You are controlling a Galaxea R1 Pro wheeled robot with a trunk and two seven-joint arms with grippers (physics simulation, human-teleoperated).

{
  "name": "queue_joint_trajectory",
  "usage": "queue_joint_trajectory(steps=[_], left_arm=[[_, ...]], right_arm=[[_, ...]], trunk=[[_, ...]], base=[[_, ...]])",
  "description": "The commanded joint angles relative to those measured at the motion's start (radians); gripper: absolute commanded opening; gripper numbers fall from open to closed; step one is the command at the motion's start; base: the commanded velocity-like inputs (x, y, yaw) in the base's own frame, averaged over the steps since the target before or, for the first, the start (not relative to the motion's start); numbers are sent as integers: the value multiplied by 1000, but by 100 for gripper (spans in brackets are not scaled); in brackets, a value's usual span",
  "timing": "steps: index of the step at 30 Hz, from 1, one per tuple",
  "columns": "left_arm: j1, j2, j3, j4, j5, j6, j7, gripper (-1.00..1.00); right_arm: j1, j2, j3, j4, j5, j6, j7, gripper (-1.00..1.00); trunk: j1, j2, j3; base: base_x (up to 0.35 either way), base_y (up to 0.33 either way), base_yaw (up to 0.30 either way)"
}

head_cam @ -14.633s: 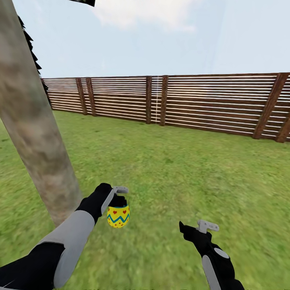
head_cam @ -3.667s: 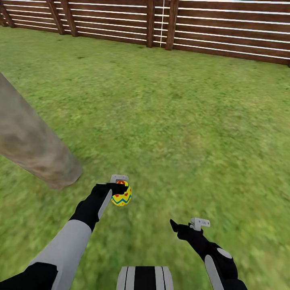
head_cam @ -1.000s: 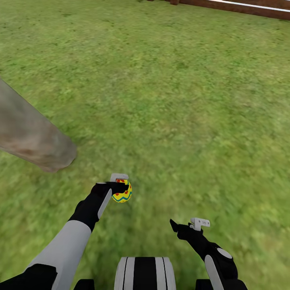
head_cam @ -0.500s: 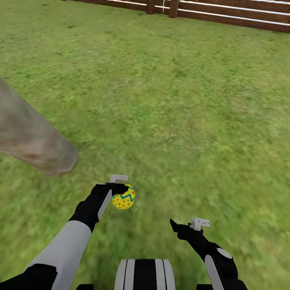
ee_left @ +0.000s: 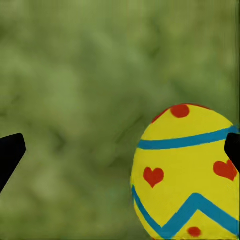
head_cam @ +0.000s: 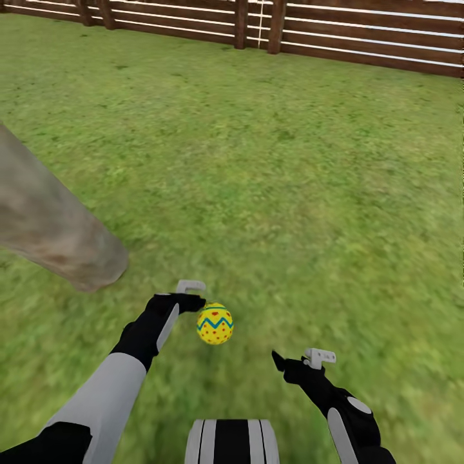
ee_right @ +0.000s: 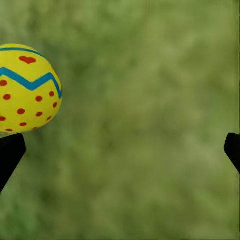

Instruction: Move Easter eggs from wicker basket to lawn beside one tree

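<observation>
The left claw [head_cam: 191, 294] stands open, its fingers spread and holding nothing. Just beside it, on the side toward the right arm and a little nearer the robot, is one Easter egg [head_cam: 214, 323], free of the fingers. It is yellow with a blue-green zigzag band, a red mark near its top and red dots below. In the left wrist view the egg [ee_left: 186, 175] shows close up between the dark fingertips [ee_left: 10, 154], nearer one of them, with red hearts and a plain blue band above the zigzag. Whether it rests on the lawn [head_cam: 290, 193] or is just above it cannot be told.

The right claw [head_cam: 301, 358] is also open and empty, apart from the egg, which is ahead of it and toward the left arm. In the right wrist view the egg [ee_right: 27, 90] appears just off one fingertip.

The tree [head_cam: 55, 232], a mottled grey-beige trunk, meets the grass near the left claw, on its outer side. A brown slatted fence [head_cam: 361, 32] runs well ahead of both claws. No writing or labels can be read anywhere.
</observation>
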Motion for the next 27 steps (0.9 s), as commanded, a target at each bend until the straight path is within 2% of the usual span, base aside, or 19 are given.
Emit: queue_joint_trajectory(steps=[1, 5, 7, 13, 20, 27], left_arm=[[0, 0, -1, -1, 0, 18, -1, 100], [0, 0, 0, -3, 2, 151, -1, 100], [0, 0, 2, -3, 5, 242, -2, 100], [0, 0, 6, -3, 7, 376, -3, 100], [0, 0, 4, -4, 7, 417, -3, 100], [-2, 0, 4, -3, 7, 429, -3, 100]], right_arm=[[0, 1, -3, -1, -3, 6, 4, 100], [0, 1, -3, -1, -3, 6, 4, 100], [0, 1, -3, -1, -3, 6, 4, 100], [0, 1, -3, -1, -3, 6, 4, 100], [0, 1, -3, -1, -3, 5, 4, 100], [0, 1, -3, 0, -3, 5, 6, 100]], trunk=[[-1, 0, 3], [-2, 1, 19], [-3, 1, 27], [-6, 3, 50], [-8, 4, 69], [-11, 6, 96]], base=[[0, 0, 0], [0, 0, 0], [0, 0, 0], [0, 0, 0], [-10, 0, 0], [-287, 0, 0]])
